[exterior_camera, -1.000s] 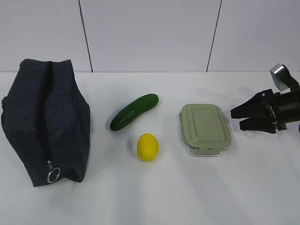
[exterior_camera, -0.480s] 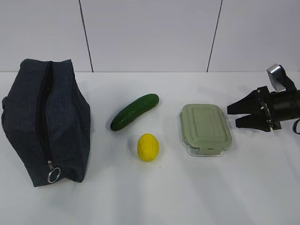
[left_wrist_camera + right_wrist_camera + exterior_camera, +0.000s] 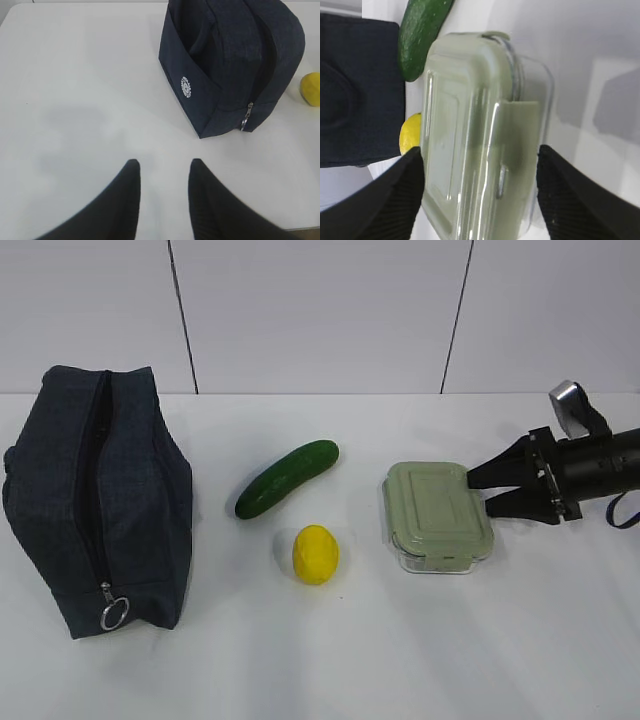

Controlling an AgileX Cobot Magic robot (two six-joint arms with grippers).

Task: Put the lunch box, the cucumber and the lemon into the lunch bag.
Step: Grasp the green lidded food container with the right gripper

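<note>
1. Our right gripper (image 3: 482,490) has moved left since a second ago; its tips, then well clear of the lunch box (image 3: 438,515), now sit at the box's right end.
2. In the right wrist view our two fingers (image 3: 395,200) stand spread wide on either side of the pale green lid (image 3: 470,140), and we cannot tell whether they touch it; the box is not gripped and rests on the white table (image 3: 400,660).
3. The lunch box lies where it did in the earlier frames, right of centre, with its lid clipped on.
4. The cucumber (image 3: 287,478) has not moved: it lies at a slant near the middle of the table, left of the box.
5. The lemon (image 3: 315,554) also stays put, just in front of the cucumber's lower end and apart from it.
6. The lunch bag (image 3: 95,500) stands unchanged at the far left, zipper open, silver ring pull (image 3: 114,614) hanging at its near end.
7. Our left gripper (image 3: 162,172) hovers over bare table in front of the bag, jaws partly apart and holding nothing.
</note>
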